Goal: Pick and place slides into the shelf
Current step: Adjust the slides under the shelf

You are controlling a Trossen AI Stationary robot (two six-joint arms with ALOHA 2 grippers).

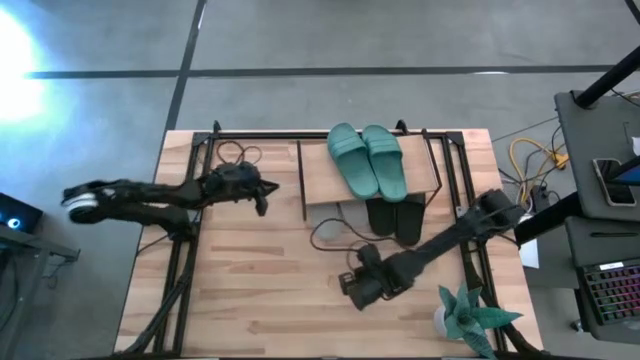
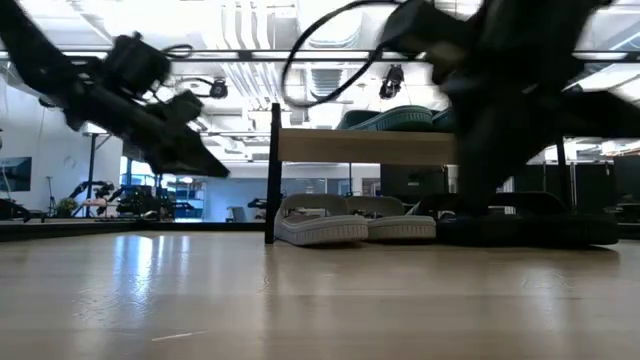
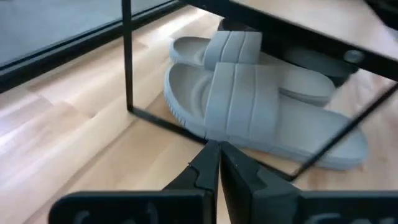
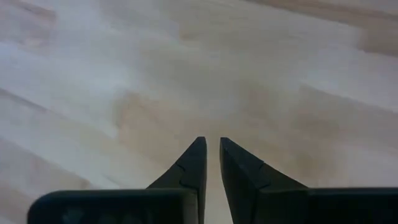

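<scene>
The shelf (image 1: 318, 175) stands at the table's far middle, a wooden plank on a thin black wire frame. The teal slides (image 1: 367, 160) lie side by side on its plank. Under the plank, on the table, rest the grey slides (image 3: 249, 106) and to their right the black slides (image 1: 395, 218). My left gripper (image 3: 219, 149) hovers shut, left of the shelf, pointing at the grey pair. My right gripper (image 4: 211, 144) hangs over bare table in front of the shelf, its fingers all but together with nothing between them.
A potted plant (image 1: 468, 315) stands at the near right corner. A dark cable (image 1: 330, 232) loops on the table before the shelf. Black frame rails (image 1: 190, 200) run along the table's left and right sides. Bare wood spreads across the near middle (image 1: 270, 290).
</scene>
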